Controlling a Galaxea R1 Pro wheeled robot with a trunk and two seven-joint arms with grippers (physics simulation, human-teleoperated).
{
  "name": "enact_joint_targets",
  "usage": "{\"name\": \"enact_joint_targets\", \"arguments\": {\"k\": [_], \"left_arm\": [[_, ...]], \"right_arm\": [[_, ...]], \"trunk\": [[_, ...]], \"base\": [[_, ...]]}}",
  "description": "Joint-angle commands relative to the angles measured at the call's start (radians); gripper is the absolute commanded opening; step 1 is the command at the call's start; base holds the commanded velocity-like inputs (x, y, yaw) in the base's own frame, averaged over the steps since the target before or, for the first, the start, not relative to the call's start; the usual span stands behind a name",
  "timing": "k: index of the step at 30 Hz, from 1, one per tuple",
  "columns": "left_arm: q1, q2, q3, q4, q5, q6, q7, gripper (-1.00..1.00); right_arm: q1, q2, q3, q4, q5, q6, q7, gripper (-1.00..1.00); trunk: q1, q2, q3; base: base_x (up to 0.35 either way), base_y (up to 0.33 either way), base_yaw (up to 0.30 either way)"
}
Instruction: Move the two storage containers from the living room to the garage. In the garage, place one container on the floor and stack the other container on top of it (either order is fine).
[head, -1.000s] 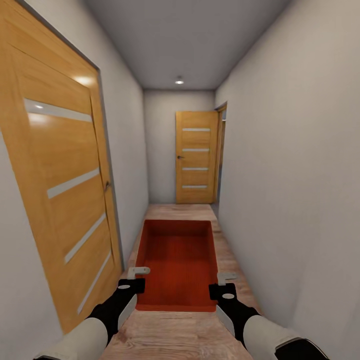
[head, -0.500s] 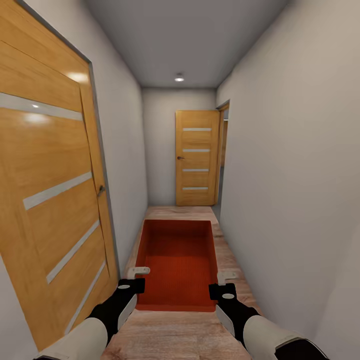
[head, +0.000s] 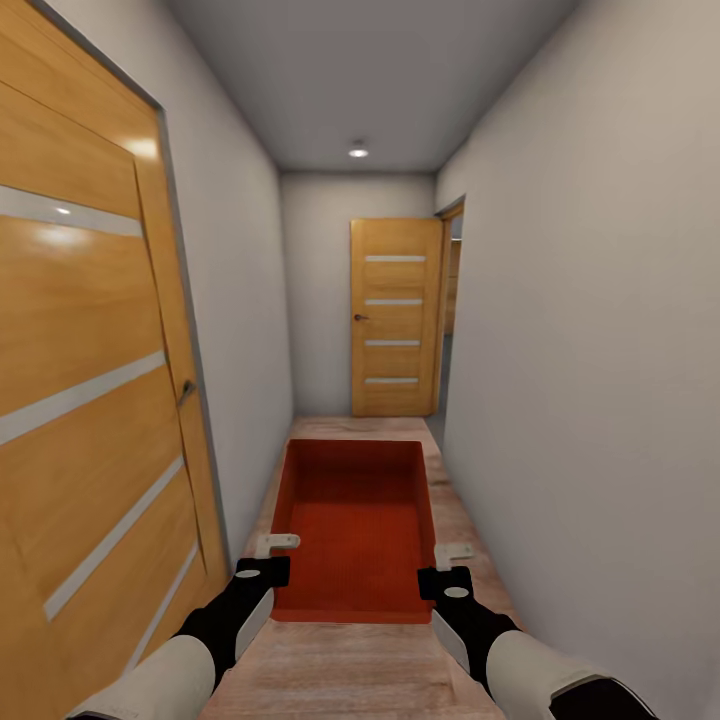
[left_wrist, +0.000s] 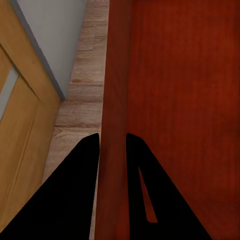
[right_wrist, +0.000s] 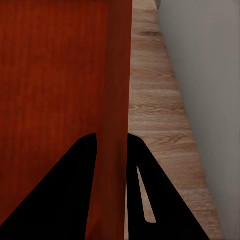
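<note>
Narrow corridor, light wood plank floor (head: 350, 660), plain pale walls on both sides. Orange-red open-topped storage container (head: 355, 525) carried level in front of the trunk, above the plank floor, long axis pointing down the corridor, interior empty. Left gripper (head: 272, 548) clamped on the container's left side wall near the near corner: in the left wrist view, left gripper (left_wrist: 112, 140) with one dark finger (left_wrist: 80, 180) outside the wall and the other inside the box, wall pinched between them, jaws nearly together with only the wall's thickness in the gap. Right gripper (head: 448, 555) clamped likewise on the right side wall: in the right wrist view, right gripper (right_wrist: 112, 140) with one finger (right_wrist: 60, 185) inside the container (right_wrist: 55, 75) and the other outside, over the plank floor (right_wrist: 155, 110). Orange-brown wooden door (head: 70, 400) with pale horizontal strips close by on the left wall, closed, handle (head: 186, 390) near its far edge. Second door of the same pattern (head: 395, 315) at the far end of the corridor, beside an opening in the right wall. Round ceiling light (head: 358, 152) lit above the far end. Grey wall (right_wrist: 205, 75) just beside the container's right side.
</note>
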Motion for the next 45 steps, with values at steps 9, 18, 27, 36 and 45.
{"name": "enact_joint_targets", "arguments": {"k": [9,18,27,36,45], "left_arm": [[-0.001,0.001,0.017,-0.002,0.081,0.009,0.033,-1.0],[-0.001,0.0,0.017,-0.001,0.081,0.009,0.033,-1.0],[-0.001,0.001,0.018,-0.001,0.081,0.009,0.033,-1.0],[-0.001,0.001,0.018,-0.002,0.081,0.009,0.033,-1.0],[-0.001,0.002,0.017,-0.002,0.081,0.009,0.034,-1.0]], "right_arm": [[-0.001,0.017,0.007,-0.003,0.0,-0.018,0.011,-1.0],[-0.001,0.017,0.007,-0.003,0.0,-0.018,0.011,-1.0],[-0.001,0.016,0.007,-0.003,0.0,-0.018,0.01,-1.0],[-0.001,0.016,0.007,-0.003,0.0,-0.014,0.011,-1.0],[-0.001,0.016,0.007,-0.003,0.0,-0.018,0.01,-1.0]], "trunk": [[0.001,-0.001,-0.001],[0.001,-0.001,-0.001],[0.001,-0.001,-0.001],[0.001,-0.001,-0.001],[0.001,-0.001,-0.001]], "base": [[0.325,0.0,0.0],[0.325,0.0,0.0],[0.325,0.0,0.0],[0.325,0.0,0.0],[0.325,0.0,0.0]]}}
